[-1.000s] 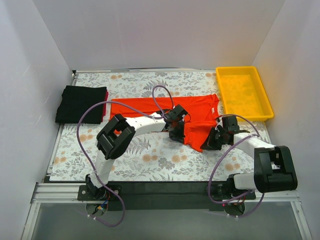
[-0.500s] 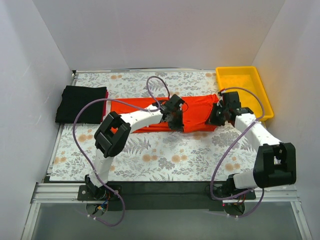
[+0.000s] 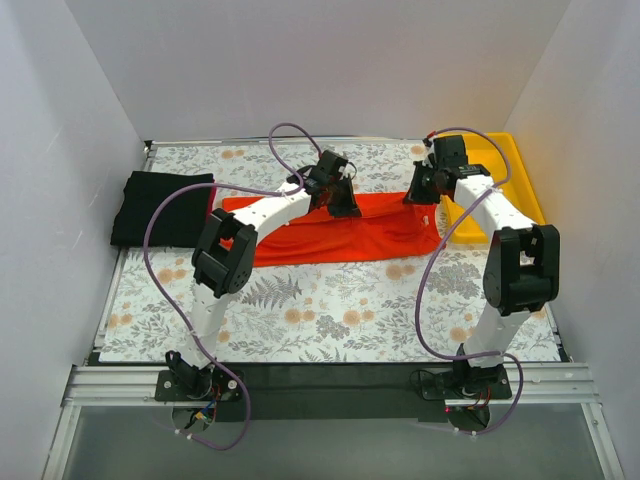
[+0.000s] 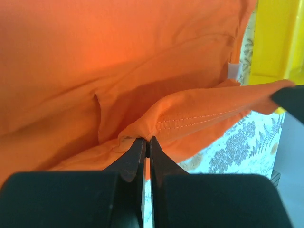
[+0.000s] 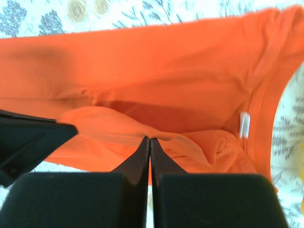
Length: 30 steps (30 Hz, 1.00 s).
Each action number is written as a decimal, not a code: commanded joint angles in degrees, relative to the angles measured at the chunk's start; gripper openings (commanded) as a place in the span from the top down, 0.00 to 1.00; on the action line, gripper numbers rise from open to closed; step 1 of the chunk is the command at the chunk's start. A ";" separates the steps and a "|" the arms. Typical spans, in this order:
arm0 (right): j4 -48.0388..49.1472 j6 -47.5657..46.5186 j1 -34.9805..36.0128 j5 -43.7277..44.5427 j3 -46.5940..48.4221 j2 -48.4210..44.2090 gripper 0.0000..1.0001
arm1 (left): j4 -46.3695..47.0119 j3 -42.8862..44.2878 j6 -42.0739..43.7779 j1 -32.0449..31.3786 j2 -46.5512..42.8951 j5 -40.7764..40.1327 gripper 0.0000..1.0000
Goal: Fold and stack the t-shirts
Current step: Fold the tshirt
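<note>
Both claws are clenched on the bright orange-red cloth t-shirt [image 3: 330, 238]. The left gripper [image 3: 338, 200] pinches a hemmed fold of it between closed jaws; in the left wrist view the left gripper [image 4: 147, 140] has stitched cloth bunched at its tips. The right gripper [image 3: 421, 190] grasps the same garment near its collar end, and in the right wrist view the right gripper [image 5: 150, 140] has a rumpled orange fold pressed at its closed tips.

That shirt lies as a long band across the middle of the table, running from 9 to 3 o'clock and sitting a little toward 12. Both claws sit on its edge toward 12 o'clock, the left near the band's middle and the right at its 3 o'clock end. A small white neck label [image 5: 244, 124] shows inside the collar.

At 10 o'clock, well apart from the claws, lies a folded black t-shirt [image 3: 160, 207], with a sliver of folded dark red t-shirt [image 3: 211, 212] showing along its 3 o'clock edge.

At 2 o'clock stands a yellow rectangular plastic tray [image 3: 510, 175], just beside the orange shirt's collar end; the right arm crosses above it. Everything rests on a table covered in grey-and-orange floral-print cloth [image 3: 330, 300].
</note>
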 commanded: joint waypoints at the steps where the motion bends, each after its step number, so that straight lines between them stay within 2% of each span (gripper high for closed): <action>1: 0.16 -3.78 -0.36 -1.20 6.48 3.34 0.99 | 2.31 3.48 1.15 0.82 1.22 1.97 1.00; 11: 2.00 -4.58 -0.27 -5.42 11.33 10.30 0.99 | 4.42 2.78 0.10 2.32 4.74 3.47 0.99; 22: 4.29 -4.84 -0.27 -8.15 15.20 14.87 0.99 | 5.83 -2.66 -3.32 2.76 1.76 0.66 0.99; 30: 5.08 -3.52 -0.27 -6.66 14.50 16.98 0.99 | 5.83 -6.45 -7.11 3.20 0.88 -1.97 0.98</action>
